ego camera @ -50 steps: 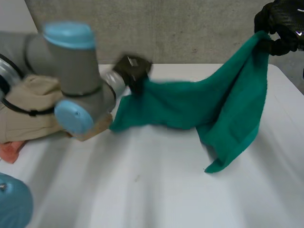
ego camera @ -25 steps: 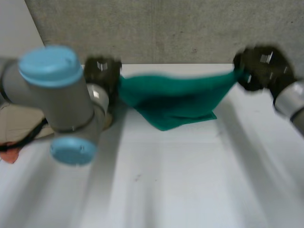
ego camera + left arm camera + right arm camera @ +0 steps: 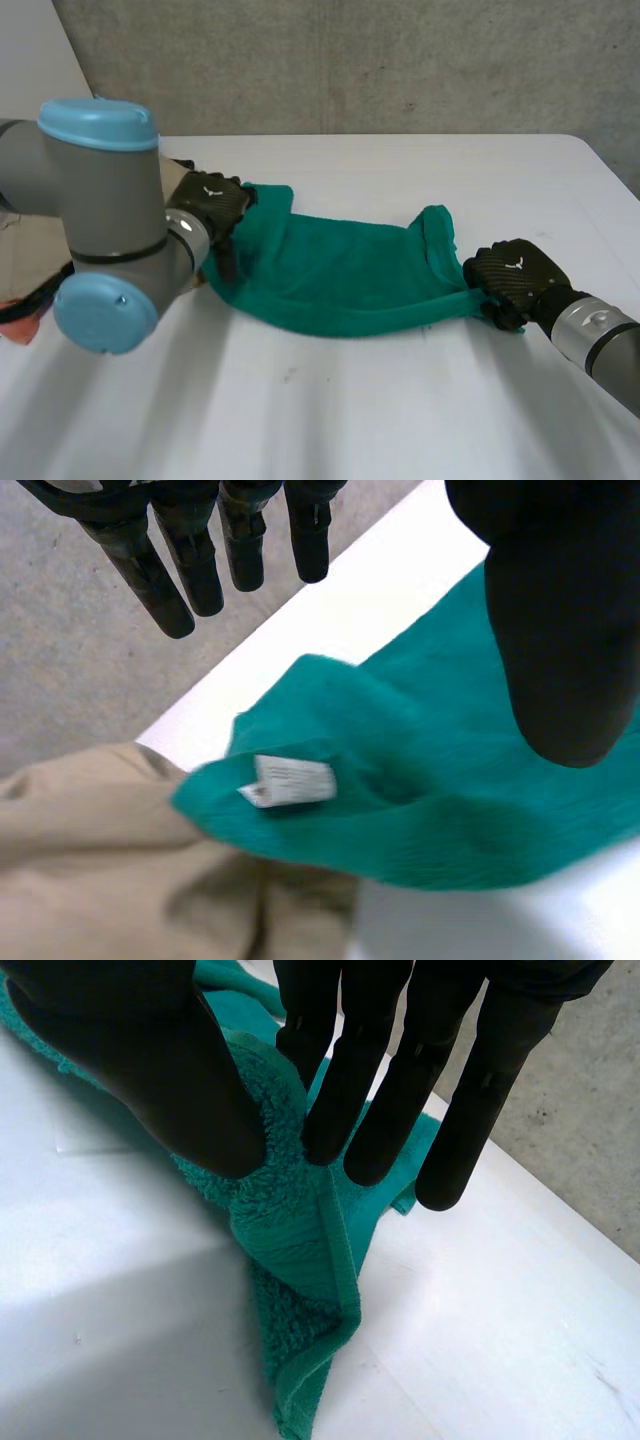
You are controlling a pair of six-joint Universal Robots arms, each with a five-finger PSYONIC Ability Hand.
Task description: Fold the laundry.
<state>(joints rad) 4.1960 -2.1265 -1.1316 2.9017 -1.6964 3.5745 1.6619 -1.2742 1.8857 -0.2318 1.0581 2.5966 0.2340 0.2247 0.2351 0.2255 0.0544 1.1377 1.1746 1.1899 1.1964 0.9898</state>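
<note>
Across the white table [image 3: 400,420] the green towel [image 3: 340,275] is lying rumpled between both hands, so the laying-out step seems to be in hand. The right hand [image 3: 515,280] is pinching its right end between thumb and straight fingers, and the left hand [image 3: 212,203] is hovering over the left corner with fingers spread, gripping nothing. Flattening is likely coming next, though the beige garment [image 3: 90,850] is crowding that corner by the white label [image 3: 290,780].

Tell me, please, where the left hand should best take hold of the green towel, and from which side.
Probably the corner of the green towel with the white label, bunched on the beige cloth below the open left hand. Come from above; the right hand pinches the opposite end.
</note>
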